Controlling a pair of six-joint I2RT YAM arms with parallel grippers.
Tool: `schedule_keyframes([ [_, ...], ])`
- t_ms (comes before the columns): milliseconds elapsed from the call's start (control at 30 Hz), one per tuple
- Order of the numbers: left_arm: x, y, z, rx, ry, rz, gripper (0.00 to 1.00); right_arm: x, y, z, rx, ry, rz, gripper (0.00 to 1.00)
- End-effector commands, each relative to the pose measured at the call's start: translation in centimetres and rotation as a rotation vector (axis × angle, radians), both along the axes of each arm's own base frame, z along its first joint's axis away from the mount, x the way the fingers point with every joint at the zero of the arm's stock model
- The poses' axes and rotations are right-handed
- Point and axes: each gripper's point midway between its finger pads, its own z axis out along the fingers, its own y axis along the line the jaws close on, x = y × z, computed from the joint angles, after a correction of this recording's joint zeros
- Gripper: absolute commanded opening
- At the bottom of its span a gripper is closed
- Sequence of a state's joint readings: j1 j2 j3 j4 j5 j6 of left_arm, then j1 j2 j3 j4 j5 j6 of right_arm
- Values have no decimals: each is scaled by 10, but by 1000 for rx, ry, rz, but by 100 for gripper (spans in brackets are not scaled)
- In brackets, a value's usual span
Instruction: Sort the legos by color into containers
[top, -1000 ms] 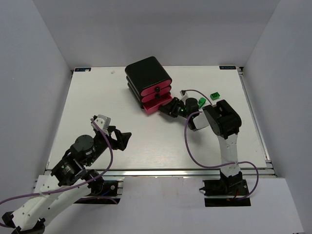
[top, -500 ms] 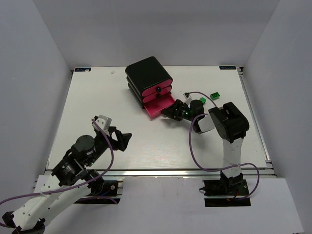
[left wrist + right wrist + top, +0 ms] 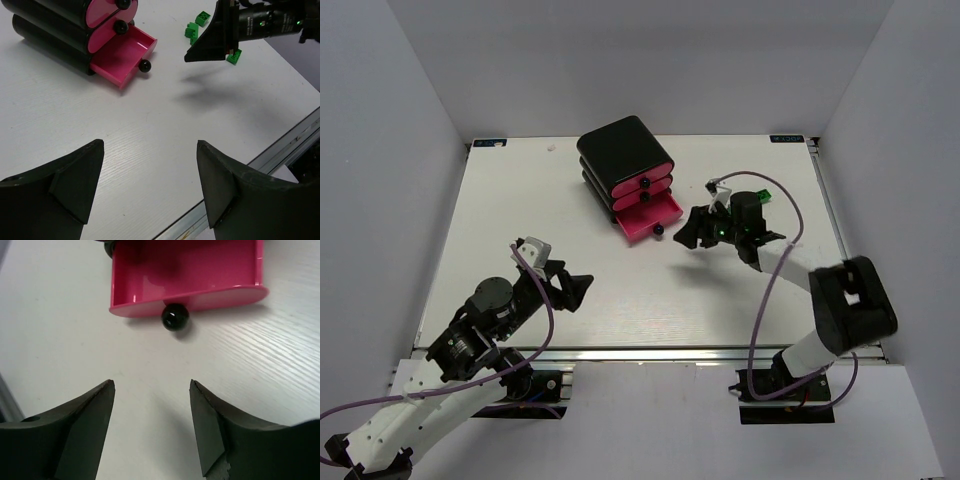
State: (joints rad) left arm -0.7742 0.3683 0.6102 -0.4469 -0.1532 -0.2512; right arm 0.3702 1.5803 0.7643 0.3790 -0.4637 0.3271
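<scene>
The black cabinet [image 3: 623, 148] stands at the back middle of the table with three pink drawers. Its bottom drawer [image 3: 653, 216] is pulled out, and the part I see in the right wrist view [image 3: 185, 270] holds nothing. My right gripper [image 3: 688, 230] hangs open just right of the drawer's black knob [image 3: 175, 316], not touching it. Green legos [image 3: 191, 31] lie on the table behind the right arm; one [image 3: 769, 197] peeks out beside it. My left gripper [image 3: 582, 290] is open and empty over bare table at the front left [image 3: 150, 145].
The right arm's purple cable [image 3: 765, 300] loops over the table's right side. The table's front rail [image 3: 280, 150] runs in front of the left gripper. White walls enclose the table on three sides.
The bottom drawer slid out toward the front right. My right gripper opened off the knob and backed away to the right as the arm stretched out. The left arm barely moved.
</scene>
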Motion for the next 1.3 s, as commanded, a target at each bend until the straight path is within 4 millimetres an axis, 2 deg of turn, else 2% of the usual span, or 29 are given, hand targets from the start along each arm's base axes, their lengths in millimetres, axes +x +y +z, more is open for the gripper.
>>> schedule_keyframes([
  [0,-4,-6,2,-13,-14,-41,83,-4,-50,5,-306,-111,-18,63],
  [33,-4,-7,2,-12,-14,-47,79,6,-71,21,-391,-201,-74,44],
  [67,-4,-8,2,-12,-14,-55,77,8,-83,27,-432,-222,-106,33],
  [100,-5,-10,1,-6,-10,-67,73,9,-95,31,-468,-227,-127,27],
  [133,-5,-10,-1,-1,-4,-69,69,1,-100,29,-482,-212,-95,29],
  [167,-5,-11,-1,2,-3,-69,62,-10,-95,29,-498,-244,39,35],
  [200,-6,-12,0,1,-2,-78,60,-7,-98,41,-503,-259,77,43],
  [233,-6,-12,-1,1,0,-81,59,-13,-98,37,-513,-228,137,58],
  [267,-7,-12,1,-1,-6,-80,60,-24,-101,33,-517,-174,190,67],
  [300,-7,-11,1,-2,-11,-82,64,-16,-105,49,-529,-212,207,75],
  [333,-8,-10,2,-6,-16,-80,68,-17,-107,52,-542,-211,229,82],
  [367,-8,-9,4,-14,-23,-77,74,-15,-112,51,-567,-199,240,85],
  [400,-9,-8,6,-19,-27,-75,80,-20,-116,49,-593,-191,283,86],
  [467,-9,-6,7,-27,-35,-69,84,-13,-125,55,-623,-190,315,87],
  [500,-9,-6,7,-30,-36,-66,86,-21,-128,53,-629,-154,347,87],
  [533,-9,-5,7,-32,-35,-61,86,-16,-131,59,-643,-194,382,86],
  [600,-8,-5,5,-25,-29,-55,86,-24,-127,61,-614,-208,451,86],
  [733,-5,-6,0,-6,-9,-52,87,-32,-123,72,-594,-373,597,78],
  [800,-5,-6,-1,-2,-2,-50,87,-37,-127,70,-629,-505,667,76],
  [833,-5,-6,-1,-4,-5,-50,87,-34,-128,78,-673,-607,681,77],
  [867,-5,-5,-1,-6,-7,-47,88,-36,-136,64,-729,-644,717,78],
  [933,-6,-4,2,-15,-17,-45,88,-33,-142,64,-805,-719,741,80],
  [1000,-7,-3,4,-20,-25,-46,88,-24,-158,60,-906,-722,776,80],
  [1067,-8,-2,6,-27,-33,-46,88,-28,-178,37,-958,-583,847,80],
  [1100,-8,-2,7,-28,-34,-47,88,-20,-187,41,-998,-587,889,80],
  [1133,-9,-2,7,-31,-36,-49,88,-17,-197,25,-994,-509,927,79],
  [1167,-9,-2,8,-32,-37,-49,88,-22,-202,19,-989,-464,968,78],
  [1200,-9,-2,8,-31,-38,-50,88,-13,-209,12,-999,-456,998,77],
  [1267,-9,-2,8,-32,-37,-47,88,-8,-227,1,-1043,-428,1017,76],
])
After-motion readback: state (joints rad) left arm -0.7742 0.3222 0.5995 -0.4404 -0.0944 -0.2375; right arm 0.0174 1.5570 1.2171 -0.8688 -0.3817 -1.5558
